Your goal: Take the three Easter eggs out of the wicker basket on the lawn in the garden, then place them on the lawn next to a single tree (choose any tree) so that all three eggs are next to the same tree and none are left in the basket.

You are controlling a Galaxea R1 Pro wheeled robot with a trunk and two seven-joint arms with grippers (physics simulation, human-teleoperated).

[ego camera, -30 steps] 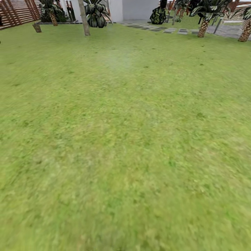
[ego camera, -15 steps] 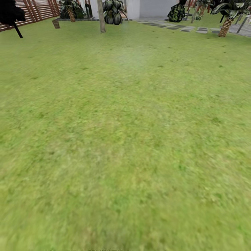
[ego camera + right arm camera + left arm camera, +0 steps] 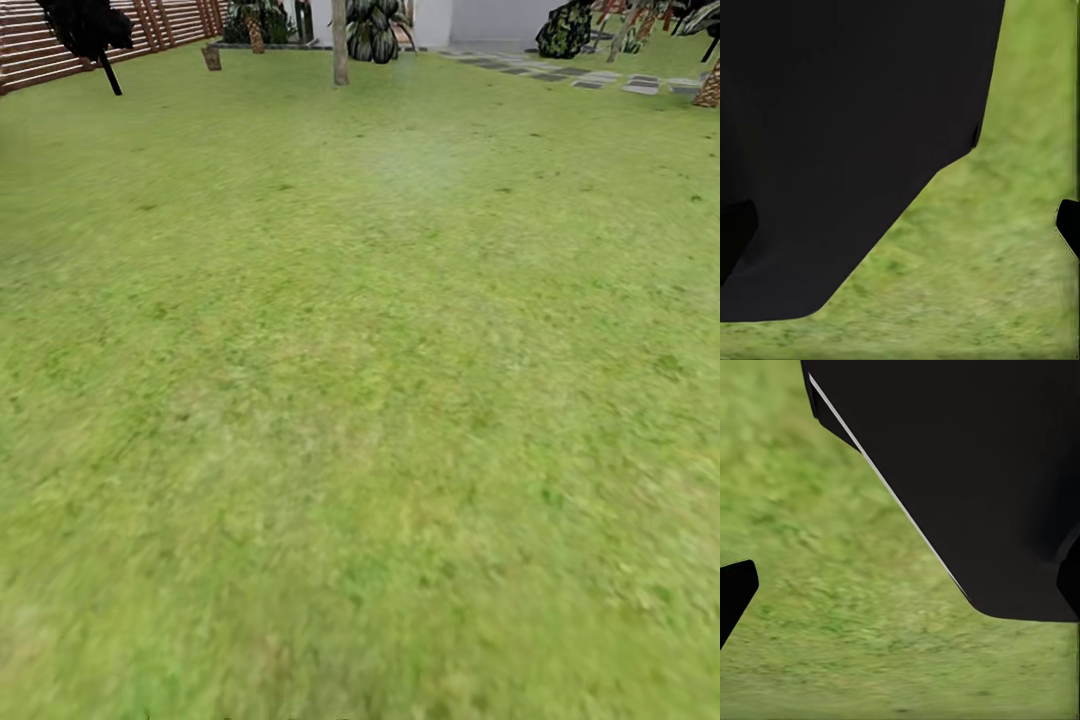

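Robot out on lawn (image 3: 380, 400), approach step by my reckoning. Wicker basket (image 3: 212, 57) small, at far lawn edge near fence (image 3: 60, 50); eggs too small to make out. Bare-trunk tree (image 3: 340, 45) stands near basket, along same far edge. Wrist views: dark robot body over grass; claws' opening cannot be told, no hold seen. Next: drive up to basket, stop within arm's reach.

The lawn (image 3: 360, 400) stretches ahead of me to the far edge of the garden. Far off, left of centre, the wicker basket (image 3: 212, 57) sits on the grass, with the tree (image 3: 340, 42) to its right. The fence (image 3: 40, 45) runs behind along the far left. Stepping stones (image 3: 590, 78) lie at the far right.
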